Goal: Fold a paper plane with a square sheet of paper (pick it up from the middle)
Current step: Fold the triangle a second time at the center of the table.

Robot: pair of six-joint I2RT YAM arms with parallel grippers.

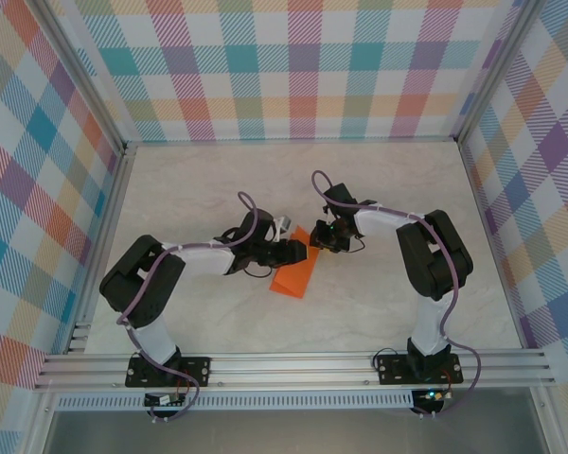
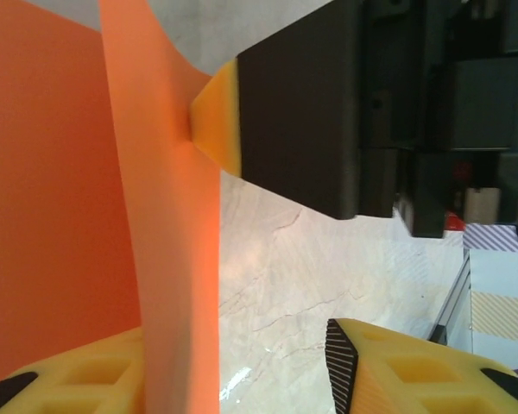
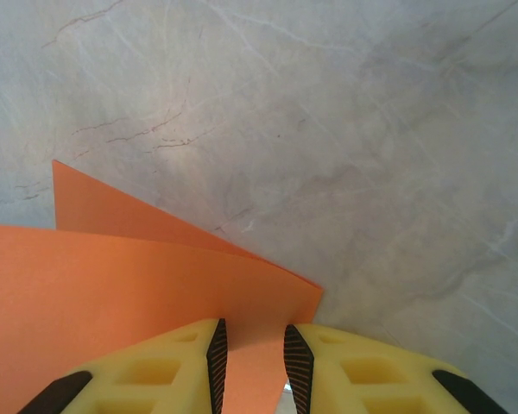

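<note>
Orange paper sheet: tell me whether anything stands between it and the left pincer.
Nothing visible does. The orange paper sheet stands on edge between the left pincer's open fingers, close to one, with bare marble table before the other. The right pincer, part open around the sheet's edge farther along, lies outside that gap.

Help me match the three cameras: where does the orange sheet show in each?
Top external: orange sheet at centre, between the two arms.
Left wrist: left half, with one flap standing up.
Right wrist: lower left, reaching the bottom edge.
Shared landmark: marbled tabletop.
</note>
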